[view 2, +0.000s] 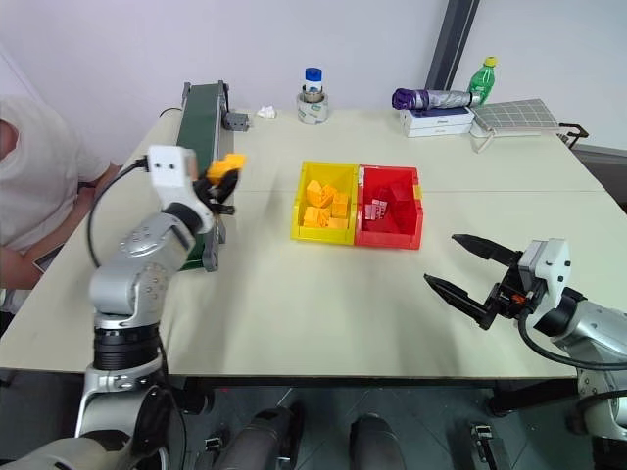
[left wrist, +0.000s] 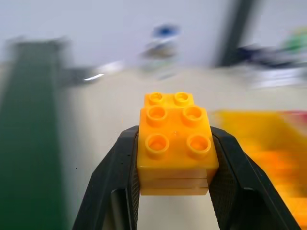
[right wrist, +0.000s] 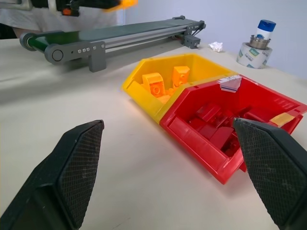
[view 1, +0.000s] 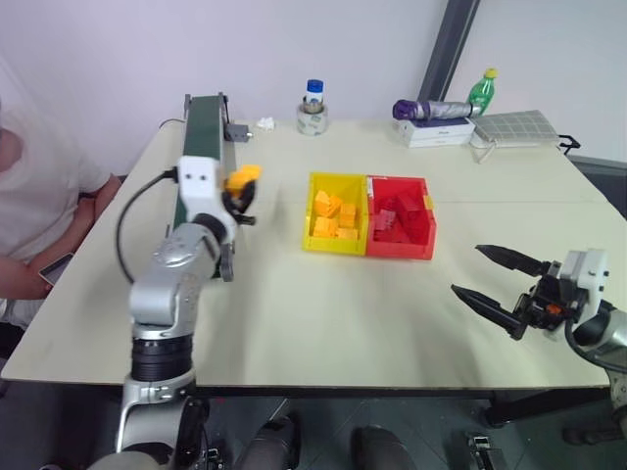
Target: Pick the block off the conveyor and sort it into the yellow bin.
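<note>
Between the two black fingers (left wrist: 120, 182) of the left gripper (left wrist: 175, 191), the block (left wrist: 175, 153) is being clamped by its sides, raised just beside the conveyor (view 1: 201, 137) and well short of the yellow bin (view 1: 336, 213). A slip is being risked, since smooth faces are being pinched; a release too soon would be dropping it onto the table (view 1: 294, 313) or onto the conveyor. Stud detail is being given by the left wrist view; the remaining gap is being shown from the head. The right gripper (view 1: 500, 284) is being held spread open, empty.
</note>
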Robot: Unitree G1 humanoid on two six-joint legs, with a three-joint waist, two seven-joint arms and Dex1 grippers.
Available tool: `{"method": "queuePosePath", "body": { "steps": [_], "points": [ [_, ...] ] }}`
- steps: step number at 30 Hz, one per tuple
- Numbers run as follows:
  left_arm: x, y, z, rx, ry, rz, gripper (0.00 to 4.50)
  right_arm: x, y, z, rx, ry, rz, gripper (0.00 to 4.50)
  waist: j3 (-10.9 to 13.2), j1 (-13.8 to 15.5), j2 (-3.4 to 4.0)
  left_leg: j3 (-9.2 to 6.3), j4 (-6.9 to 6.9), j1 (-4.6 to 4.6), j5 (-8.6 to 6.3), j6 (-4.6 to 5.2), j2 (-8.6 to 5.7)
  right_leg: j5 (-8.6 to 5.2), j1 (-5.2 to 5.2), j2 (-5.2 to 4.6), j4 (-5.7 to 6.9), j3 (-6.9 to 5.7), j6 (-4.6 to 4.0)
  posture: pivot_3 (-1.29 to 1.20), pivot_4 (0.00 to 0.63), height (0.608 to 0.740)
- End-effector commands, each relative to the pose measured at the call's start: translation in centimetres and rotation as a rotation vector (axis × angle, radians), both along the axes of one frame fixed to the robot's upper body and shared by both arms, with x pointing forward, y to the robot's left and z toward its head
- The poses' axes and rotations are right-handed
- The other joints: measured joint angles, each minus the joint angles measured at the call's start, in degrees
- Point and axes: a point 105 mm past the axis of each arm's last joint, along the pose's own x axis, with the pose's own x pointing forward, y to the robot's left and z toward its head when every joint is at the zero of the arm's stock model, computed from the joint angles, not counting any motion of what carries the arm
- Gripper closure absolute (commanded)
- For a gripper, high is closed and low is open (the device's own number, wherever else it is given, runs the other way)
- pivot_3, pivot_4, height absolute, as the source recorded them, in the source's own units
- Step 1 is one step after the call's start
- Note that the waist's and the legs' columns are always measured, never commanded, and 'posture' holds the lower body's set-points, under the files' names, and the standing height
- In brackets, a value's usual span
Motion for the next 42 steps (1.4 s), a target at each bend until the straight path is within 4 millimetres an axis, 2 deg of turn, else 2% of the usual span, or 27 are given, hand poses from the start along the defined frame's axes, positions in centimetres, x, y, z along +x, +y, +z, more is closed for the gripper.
{"method": "queuePosePath", "body": {
  "steps": [1, 7, 10, 13, 16, 20, 23, 26, 29, 32, 34, 35, 37, 42],
  "points": [
    [0.9, -2.6, 1.7, -0.031, -0.046, -0.060, 3.16, 0.0, 0.3, 1.3, -0.003, -0.053, 0.004, 0.00, 0.00, -0.16, 0.00, 0.00, 0.01, 0.00, 0.00, 0.00, 0.00, 0.01, 0.00, 0.00, 0.01, 0.00, 0.01, 0.00, 0.150, 0.740],
    [2.8, -6.8, 2.0, -0.008, -0.061, -0.150, 3.16, -0.1, 0.3, 1.5, -0.006, -0.056, 0.000, 0.00, 0.01, -0.30, -0.02, 0.03, 0.02, -0.01, 0.01, 0.02, 0.00, 0.01, -0.01, 0.01, -0.03, 0.00, 0.03, 0.00, 0.150, 0.740],
    [4.1, -8.0, 2.3, -0.008, -0.067, -0.137, 3.16, -0.1, 0.4, 1.6, -0.005, -0.059, -0.005, 0.00, 0.02, -0.18, -0.03, 0.03, 0.02, -0.02, 0.01, 0.02, 0.00, 0.01, -0.01, 0.01, -0.02, -0.02, 0.07, 0.00, 0.150, 0.740],
    [4.8, -8.7, 2.6, -0.042, -0.066, -0.150, 1.68, -0.3, 0.4, 1.6, -0.009, -0.059, -0.014, 0.00, 0.03, -0.18, -0.06, 0.03, 0.04, -0.03, 0.01, 0.02, 0.00, 0.06, 0.00, 0.00, -0.03, -0.06, 0.17, 0.00, 0.150, 0.740],
    [5.1, -8.9, 2.6, -0.004, -0.091, -0.139, 0.16, -0.5, 0.3, 1.6, -0.010, -0.060, -0.020, 0.00, 0.03, -0.33, -0.06, 0.03, 0.05, -0.02, 0.00, 0.02, -0.01, 0.07, 0.01, 0.00, -0.04, -0.06, 0.21, 0.00, 0.150, 0.740],
    [4.4, -8.7, 2.9, -0.020, -0.125, -0.176, 0.07, -0.6, 0.3, 1.6, -0.010, -0.060, -0.026, 0.00, 0.04, -0.32, -0.06, 0.03, 0.04, -0.03, 0.00, 0.03, 0.00, 0.08, -0.02, 0.02, -0.01, -0.06, 0.23, 0.00, 0.150, 0.740],
    [3.8, -6.1, 2.2, -0.023, -0.106, -0.174, 0.07, -0.5, 0.2, 1.6, -0.010, -0.061, -0.031, 0.00, 0.02, -0.53, -0.04, 0.03, 0.04, -0.02, 0.00, 0.03, 0.00, 0.09, -0.02, 0.01, -0.01, -0.05, 0.23, 0.00, 0.150, 0.740],
    [2.8, -2.3, 0.7, 0.023, -0.074, -0.122, 0.07, -0.4, 0.1, 1.6, -0.011, -0.059, -0.030, 0.00, 0.01, -0.72, -0.01, 0.03, 0.01, 0.01, 0.00, 0.02, 0.03, 0.09, -0.04, 0.05, 0.04, -0.03, 0.22, 0.00, 0.150, 0.740],
    [0.3, 0.9, 0.0, 0.070, -0.057, -0.175, 0.07, -0.1, 0.0, 1.7, -0.016, -0.059, -0.020, 0.00, 0.01, -0.72, 0.00, 0.01, 0.01, 0.02, 0.00, 0.02, 0.04, 0.03, -0.07, 0.07, 0.08, -0.01, 0.10, 0.00, 0.150, 0.740],
    [-3.4, 4.7, 1.2, 0.152, -0.138, -0.250, 0.07, 0.0, -0.2, 1.7, -0.023, -0.053, -0.006, 0.00, 0.01, -0.72, 0.00, 0.02, 0.01, 0.00, 0.00, 0.02, 0.04, -0.01, -0.10, 0.05, 0.06, 0.04, 0.02, 0.00, 0.150, 0.740],
    [-4.5, 6.3, 1.4, 0.184, -0.127, -0.259, 0.07, 0.1, -0.3, 1.7, -0.023, -0.052, -0.003, 0.00, 0.01, -0.37, 0.01, 0.00, -0.01, -0.01, 0.00, 0.02, 0.05, -0.02, -0.10, 0.04, 0.05, 0.05, -0.02, 0.00, 0.150, 0.740],
    [-5.0, 8.1, 1.2, 0.209, -0.110, -0.238, 0.07, 0.2, -0.3, 1.6, -0.023, -0.050, 0.000, 0.00, 0.01, -0.14, 0.02, 0.00, -0.01, 0.00, 0.00, 0.01, 0.05, -0.02, -0.08, 0.02, 0.05, 0.05, -0.02, 0.00, 0.150, 0.740],
    [-5.7, 10.4, 1.0, 0.235, -0.077, -0.216, 0.07, 0.3, -0.3, 1.5, -0.020, -0.047, 0.003, 0.00, -0.02, -0.18, 0.06, -0.01, -0.04, 0.00, -0.01, 0.01, 0.05, -0.03, -0.03, -0.01, 0.04, 0.05, -0.04, 0.00, 0.150, 0.740],
    [-7.1, 14.2, -2.7, 0.348, 0.023, -0.177, 0.07, 0.6, 0.3, 1.2, -0.011, -0.039, 0.028, 0.00, -0.04, -0.46, 0.11, 0.03, -0.24, 0.00, -0.02, 0.01, 0.05, -0.06, -0.10, -0.03, 0.04, 0.14, -0.06, 0.00, 0.150, 0.740]
  ]
}}
